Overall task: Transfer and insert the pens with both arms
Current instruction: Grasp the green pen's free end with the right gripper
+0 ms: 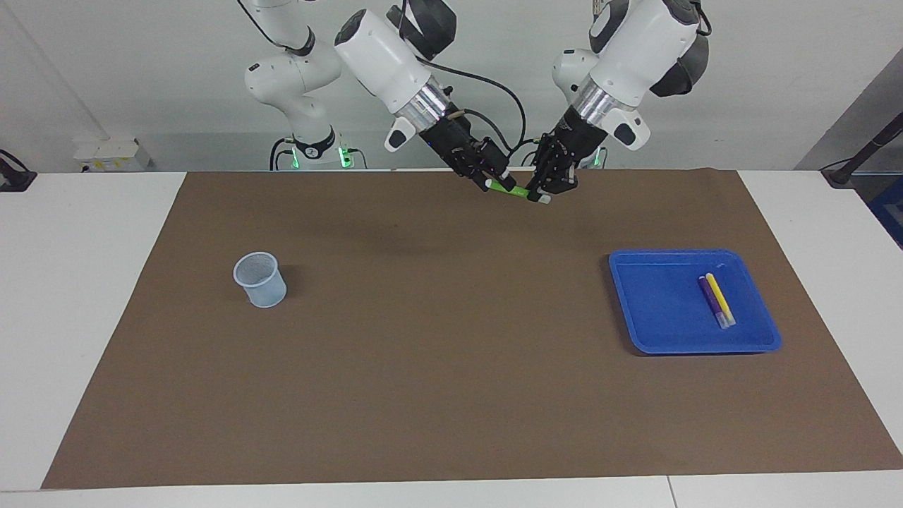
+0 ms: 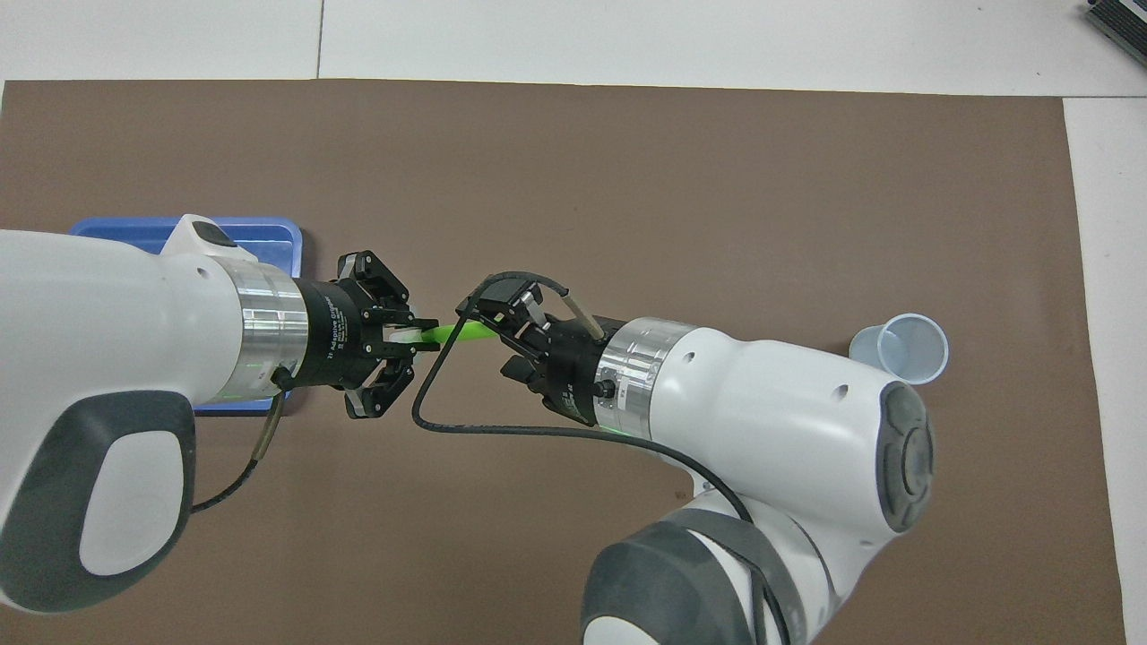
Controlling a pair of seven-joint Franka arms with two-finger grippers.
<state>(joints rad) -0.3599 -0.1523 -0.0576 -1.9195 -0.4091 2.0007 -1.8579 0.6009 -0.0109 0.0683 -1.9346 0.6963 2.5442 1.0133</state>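
While both arms are meeting in the air over the middle of the brown mat (image 1: 437,339), the green pen (image 1: 513,190) is hanging between them, nearly level. In the facing view, the left end effector (image 1: 544,192) is sitting at the pen's 3 o'clock end, its fingers clamped on the whitish cap there. The right end effector (image 1: 498,181) is sitting at the pen's 9 o'clock end, its fingers open at that end, so only the left arm is gripping the pen.

On the bench (image 1: 85,296), the blue tray (image 1: 649,331) is lying toward the left arm's end, at roughly 4 o'clock from the held pen in the facing view. Inside it, the purple pen (image 1: 710,299) and the yellow pen (image 1: 719,296) are lying side by side, touching, caps pointing away from the robots.

Toward the right arm's end, the translucent cup (image 1: 260,279) is standing upright on the mat, at about 8 o'clock from the held pen and well apart from the tray.
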